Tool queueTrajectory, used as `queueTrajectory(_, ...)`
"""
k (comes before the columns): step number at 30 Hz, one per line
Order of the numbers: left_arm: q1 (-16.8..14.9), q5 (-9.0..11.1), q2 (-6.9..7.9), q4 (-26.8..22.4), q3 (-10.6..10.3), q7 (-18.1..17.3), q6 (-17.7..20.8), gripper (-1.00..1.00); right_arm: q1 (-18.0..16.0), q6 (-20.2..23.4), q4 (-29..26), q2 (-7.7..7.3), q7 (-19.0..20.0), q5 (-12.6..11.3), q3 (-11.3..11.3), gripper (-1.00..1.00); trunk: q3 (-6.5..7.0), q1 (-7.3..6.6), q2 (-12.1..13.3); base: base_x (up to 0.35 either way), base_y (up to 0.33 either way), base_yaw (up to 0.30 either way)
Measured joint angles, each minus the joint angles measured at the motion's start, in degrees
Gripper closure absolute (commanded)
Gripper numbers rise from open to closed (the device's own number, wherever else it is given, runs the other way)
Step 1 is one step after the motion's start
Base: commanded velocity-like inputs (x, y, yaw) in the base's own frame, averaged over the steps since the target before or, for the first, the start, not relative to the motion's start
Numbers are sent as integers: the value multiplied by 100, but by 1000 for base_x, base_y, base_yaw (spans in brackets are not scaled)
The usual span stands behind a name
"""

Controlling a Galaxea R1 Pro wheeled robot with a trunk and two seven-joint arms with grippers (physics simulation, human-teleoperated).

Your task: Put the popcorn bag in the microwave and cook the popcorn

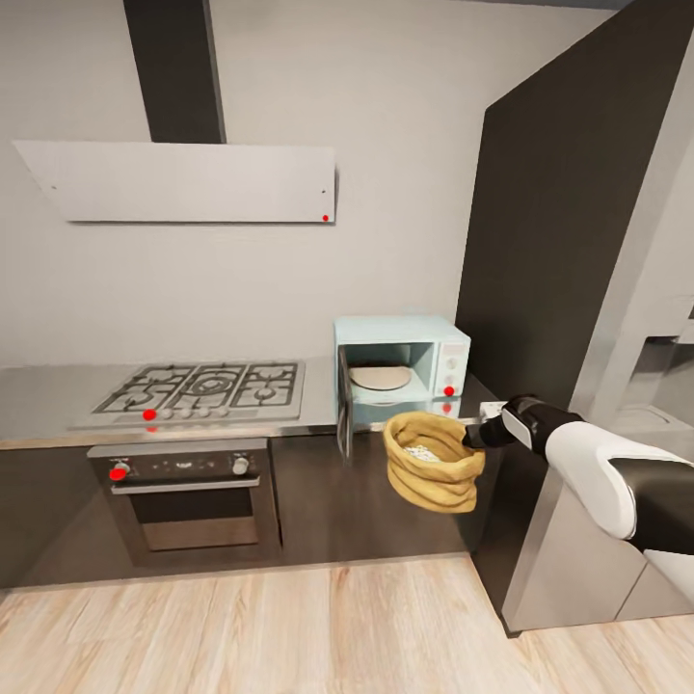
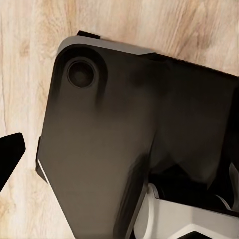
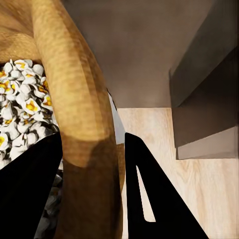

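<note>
While the head view shows one popcorn bag (image 1: 433,461) hanging in the air below and in front of one microwave (image 1: 402,371), whose door stands open, the right gripper (image 1: 473,437) holds its rim from the right, so the cavity lies up and back-left. Beside the left gripper's dark fingertip (image 2: 9,158), jaw state indeterminable, the left wrist view shows wood floor (image 2: 30,59). Across the right wrist view, two dark fingers (image 3: 149,194) clamp the rim, popcorn (image 3: 22,112) inside.

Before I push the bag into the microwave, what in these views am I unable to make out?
- Left gripper: left wrist view faces the robot's dark base; jaw state unreadable.
- Popcorn bag bottom: right wrist view cuts it off; the fingers pinch its rim.
- Microwave knob settings: too small in head view.
- Microwave cavity's depth: shadowed behind the turntable.
</note>
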Motion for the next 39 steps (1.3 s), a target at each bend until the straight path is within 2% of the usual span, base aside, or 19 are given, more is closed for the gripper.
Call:
queueTrajectory(9,0,-1,-4,0,0,-1,0,-100,0,15,-16,-23,68,-2,-13,100,0,0,0,0,0,0)
queueTrajectory(13,0,-1,-8,0,-1,-1,0,-100,0,353,-78,-16,67,-2,-22,100,0,0,0,0,0,0)
queueTrajectory(20,0,0,-7,0,13,-1,0,-100,0,562,-88,14,6,11,-24,100,0,0,0,0,0,0)
queueTrajectory(22,0,0,-9,0,15,-1,0,-100,-5,898,-194,29,0,6,-35,100,0,0,-1,0,0,0)
queueTrajectory(27,0,0,-9,1,11,-1,0,-100,-6,2185,-1341,44,-6,-7,-49,100,1,0,-1,0,0,0)
queueTrajectory(29,0,0,-9,0,9,-1,0,-100,-6,2538,-1630,51,-9,-4,-46,100,0,0,-1,0,0,0)
queueTrajectory(32,0,0,-7,0,6,-1,0,-100,-5,2729,-1754,53,-15,4,-41,100,0,0,-1,0,0,0)
queueTrajectory(36,0,-1,-3,0,0,-1,0,-100,-5,2730,-1849,47,-23,5,-45,100,0,0,-1,0,0,0)
queueTrajectory(39,0,-1,-8,0,0,-1,0,-100,-6,2729,-2147,78,-167,7,-47,100,0,0,-1,0,0,0)
